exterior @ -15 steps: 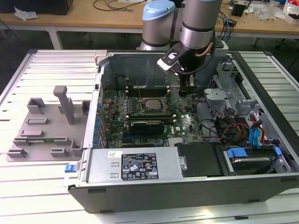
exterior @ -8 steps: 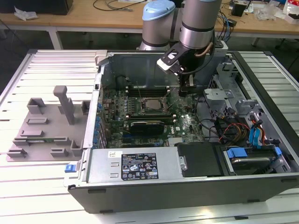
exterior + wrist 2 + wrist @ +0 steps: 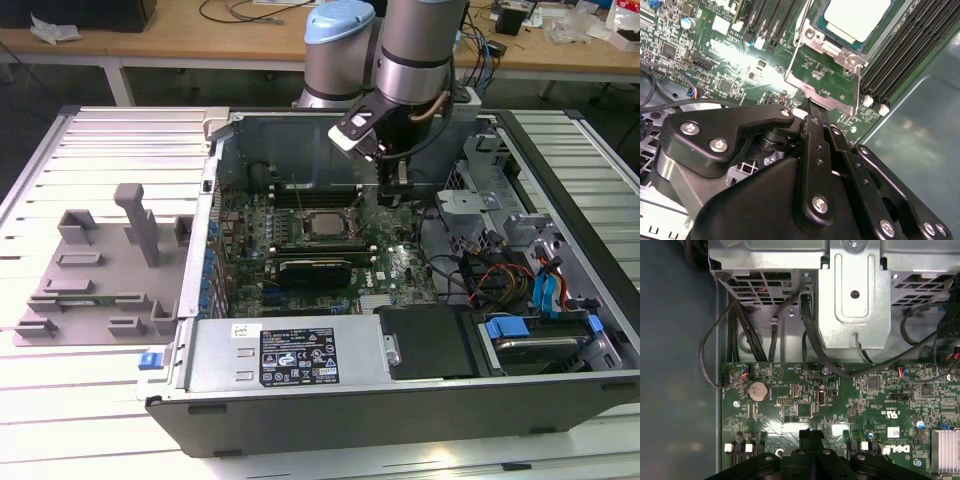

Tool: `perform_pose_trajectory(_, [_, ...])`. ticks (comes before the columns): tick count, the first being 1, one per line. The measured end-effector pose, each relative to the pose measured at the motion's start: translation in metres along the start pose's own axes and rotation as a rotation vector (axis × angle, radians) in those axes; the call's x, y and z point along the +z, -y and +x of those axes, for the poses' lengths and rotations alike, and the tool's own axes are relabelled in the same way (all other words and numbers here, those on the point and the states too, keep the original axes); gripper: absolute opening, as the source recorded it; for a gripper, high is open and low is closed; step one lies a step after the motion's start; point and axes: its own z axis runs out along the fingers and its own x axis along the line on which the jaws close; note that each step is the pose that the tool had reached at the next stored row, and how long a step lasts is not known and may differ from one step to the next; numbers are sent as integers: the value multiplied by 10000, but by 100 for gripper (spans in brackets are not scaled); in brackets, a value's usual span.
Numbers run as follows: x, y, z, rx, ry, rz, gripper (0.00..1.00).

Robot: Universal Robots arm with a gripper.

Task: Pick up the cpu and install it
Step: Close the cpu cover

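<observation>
The cpu [image 3: 322,224], a square chip with a silvery-white top, lies flat in the motherboard socket [image 3: 318,243] inside the open computer case [image 3: 400,415]. The second wrist view has the cpu [image 3: 857,17] sitting inside the socket's metal frame [image 3: 826,70]. My gripper [image 3: 396,196] hangs over the board just to the exterior view's right of the socket. Its two black fingers are pressed together with nothing between them in both wrist views. In the second wrist view the gripper [image 3: 813,111] has its tips at the edge of the metal frame. The gripper [image 3: 811,434] is above the green board.
A grey moulded fixture [image 3: 100,270] lies on the slatted table at the exterior view's left. Inside the case are memory slots [image 3: 905,55], a graphics card [image 3: 315,270], a metal drive cage [image 3: 855,295], black cables [image 3: 755,340] and a power supply [image 3: 300,355].
</observation>
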Motion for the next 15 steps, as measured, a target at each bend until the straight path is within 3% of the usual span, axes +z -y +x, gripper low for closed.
perform_pose_trajectory(3, [-1,50,2,-1,-1,-6,11])
perform_pose_trajectory(8, [-5,225,11,0,-1,-39,11])
perform_pose_trajectory(15, [-7,338,17,1,-1,-56,11])
